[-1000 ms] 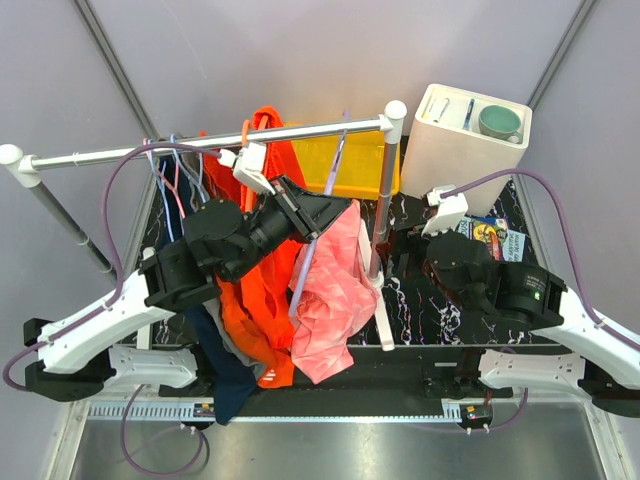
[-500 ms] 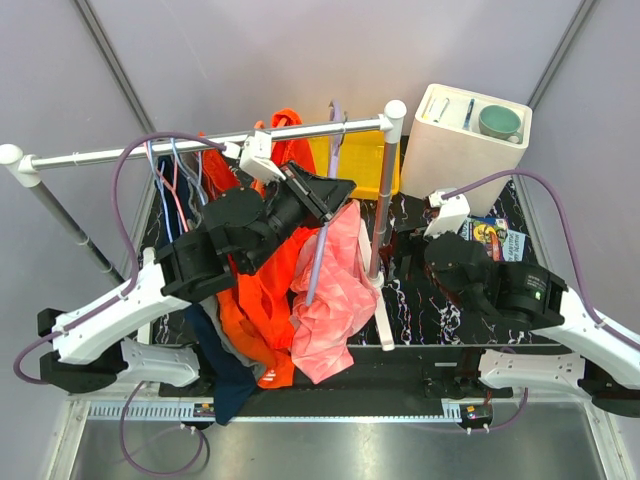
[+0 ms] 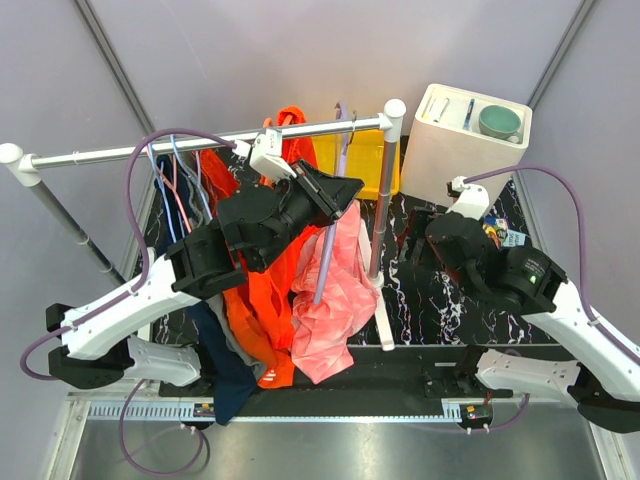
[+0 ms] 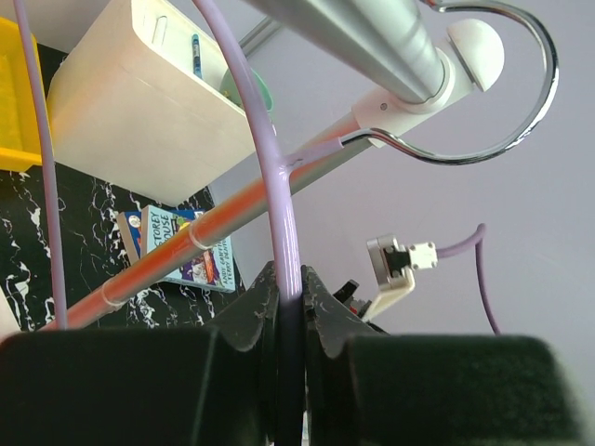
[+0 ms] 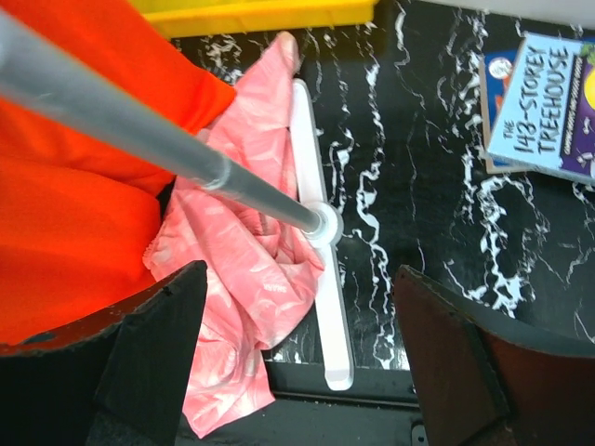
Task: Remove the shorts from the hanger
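Orange, grey and dark blue clothes hang on the rack. You see the pink shorts [image 3: 335,290] just beside the upright post [image 3: 378,200], and the orange shorts [image 3: 262,300] touch them on the left side. The pink pair lies on the table below an empty lilac hanger [image 4: 279,186], and its metal hook [image 4: 521,102] goes around the rail [image 4: 372,37]. Your left tool [image 4: 288,295] is pressed together on the lilac rod of this hanger, high under the rail. Your right tool [image 5: 297,316] is spread wide and holds nothing. It hovers over the black table [image 5: 418,186], near the white foot [image 5: 310,149] of the rack, where the pink cloth lies against the foot.
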Robot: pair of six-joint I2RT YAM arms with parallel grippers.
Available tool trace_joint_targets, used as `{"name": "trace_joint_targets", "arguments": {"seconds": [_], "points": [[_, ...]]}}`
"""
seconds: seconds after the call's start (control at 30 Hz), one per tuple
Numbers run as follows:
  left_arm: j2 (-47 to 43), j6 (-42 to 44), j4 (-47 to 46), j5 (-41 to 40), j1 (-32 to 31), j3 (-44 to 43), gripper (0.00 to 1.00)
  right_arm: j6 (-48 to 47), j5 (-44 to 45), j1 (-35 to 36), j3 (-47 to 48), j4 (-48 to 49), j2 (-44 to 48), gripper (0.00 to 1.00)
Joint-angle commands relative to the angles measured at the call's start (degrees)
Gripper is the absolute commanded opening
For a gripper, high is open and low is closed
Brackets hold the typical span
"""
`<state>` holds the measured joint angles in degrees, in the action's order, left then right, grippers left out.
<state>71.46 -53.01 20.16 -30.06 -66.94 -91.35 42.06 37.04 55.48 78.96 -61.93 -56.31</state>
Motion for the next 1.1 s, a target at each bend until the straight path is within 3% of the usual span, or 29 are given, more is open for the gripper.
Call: {"name": "trace_joint_targets", "arguments": {"seconds": [0.0,0.6,0.67,0.7,0.83,1.07], "points": [[0.9,-3.9,1.6,-1.6,0.2,-0.3,0.07,1.0,-5.0,-3.6,-0.6,-0.8,1.2,0.89],[1.7,-7.1,4.0,-4.7,0.3,-0.8,0.18,-1.5,-8.5,-4.1,2.3,-0.2,-0.3,0.91],[2.3,-6.5,4.2,-4.5,0.3,-1.5,0.24,-1.9,-8.4,-4.1,2.5,-0.2,-0.5,0.91],[2.3,-6.5,4.2,-4.4,0.3,-1.5,0.33,-2.1,-8.2,-4.1,2.6,-0.2,-0.5,0.91],[1.3,-6.7,4.2,-2.9,0.3,0.4,0.50,-1.0,-9.7,-4.8,3.5,-0.2,-1.0,0.94],[-3.9,-4.0,-1.1,3.1,0.3,7.7,0.63,1.9,-17.2,-9.2,5.2,0.3,-2.6,0.95]]}}
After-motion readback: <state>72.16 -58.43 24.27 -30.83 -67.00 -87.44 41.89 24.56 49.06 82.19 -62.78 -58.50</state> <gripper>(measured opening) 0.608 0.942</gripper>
